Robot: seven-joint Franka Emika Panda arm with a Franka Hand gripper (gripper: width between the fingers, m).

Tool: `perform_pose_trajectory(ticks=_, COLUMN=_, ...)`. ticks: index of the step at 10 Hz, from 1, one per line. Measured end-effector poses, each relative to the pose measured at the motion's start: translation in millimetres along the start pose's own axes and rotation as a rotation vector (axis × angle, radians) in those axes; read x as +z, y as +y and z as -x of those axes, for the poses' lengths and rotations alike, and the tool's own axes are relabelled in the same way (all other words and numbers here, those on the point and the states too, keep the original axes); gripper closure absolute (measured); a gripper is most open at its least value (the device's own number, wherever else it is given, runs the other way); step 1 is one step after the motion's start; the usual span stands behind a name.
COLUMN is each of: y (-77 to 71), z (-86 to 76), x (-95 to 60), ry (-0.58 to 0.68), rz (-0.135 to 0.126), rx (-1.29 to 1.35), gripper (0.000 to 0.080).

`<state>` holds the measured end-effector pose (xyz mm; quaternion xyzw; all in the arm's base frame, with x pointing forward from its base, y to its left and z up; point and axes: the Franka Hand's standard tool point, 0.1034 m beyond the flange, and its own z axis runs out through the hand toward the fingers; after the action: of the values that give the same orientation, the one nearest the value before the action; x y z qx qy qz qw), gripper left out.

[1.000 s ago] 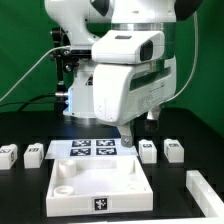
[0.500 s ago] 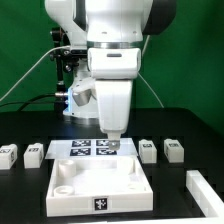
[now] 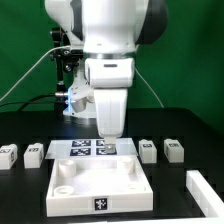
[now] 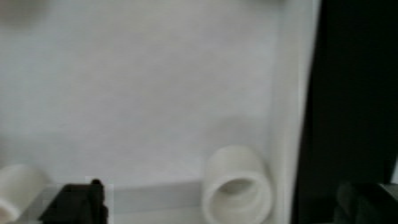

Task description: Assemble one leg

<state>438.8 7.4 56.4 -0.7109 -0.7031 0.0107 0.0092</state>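
Four legs, small white blocks with tags, lie in a row on the black table: two at the exterior view's left [image 3: 10,153] [image 3: 33,154] and two at its right [image 3: 148,150] [image 3: 174,150]. The large white panel [image 3: 100,182] with round corner sockets lies in front. My gripper [image 3: 110,133] hangs over the panel's far edge, by the marker board [image 3: 92,148]. In the wrist view the gripper [image 4: 222,205] is open and empty, its dark fingertips [image 4: 75,203] wide apart above the panel [image 4: 143,90] and a socket [image 4: 235,178]. No leg shows in the wrist view.
A long white bar [image 3: 206,190] lies at the exterior view's front right. The robot's base and cables [image 3: 66,85] stand behind the marker board. The panel's right edge meets the black table [image 4: 356,90] in the wrist view.
The hand has swung from the exterior view's right toward the middle and turned, and now hangs upright over the panel's far edge. The legs and panel have not moved.
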Motion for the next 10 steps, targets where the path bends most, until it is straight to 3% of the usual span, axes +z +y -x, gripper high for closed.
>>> perform_pose_trajectory(ticks=1, y=-12.0, z=10.3, x=12.7, ry=0.007, rz=0.006, rx=-0.011, gripper=0.015)
perform_pose_trajectory(ticks=2, y=-9.3, z=14.0, x=20.2, ry=0.014, rz=0.023, rx=-0.005, gripper=0.015)
perform_pose_trajectory(ticks=5, y=-8.9, z=17.9, x=46.6, ry=0.027, rz=0.007, rx=0.02, gripper=0.015)
perform_pose_trajectory(ticks=7, y=-8.7, z=15.9, x=49.1, ry=0.029, rz=0.007, rx=0.037, gripper=0.015)
perform_pose_trajectory(ticks=8, y=-9.1, z=16.2, x=49.5, ry=0.029, rz=0.006, rx=0.038, gripper=0.0293)
perform_pose_trajectory(ticks=9, y=-9.2, z=16.4, x=49.7, ry=0.029, rz=0.005, rx=0.038, gripper=0.0293)
perform_pose_trajectory(ticks=10, y=-9.3, z=16.5, x=49.8, ry=0.029, rz=0.005, rx=0.039, gripper=0.0432)
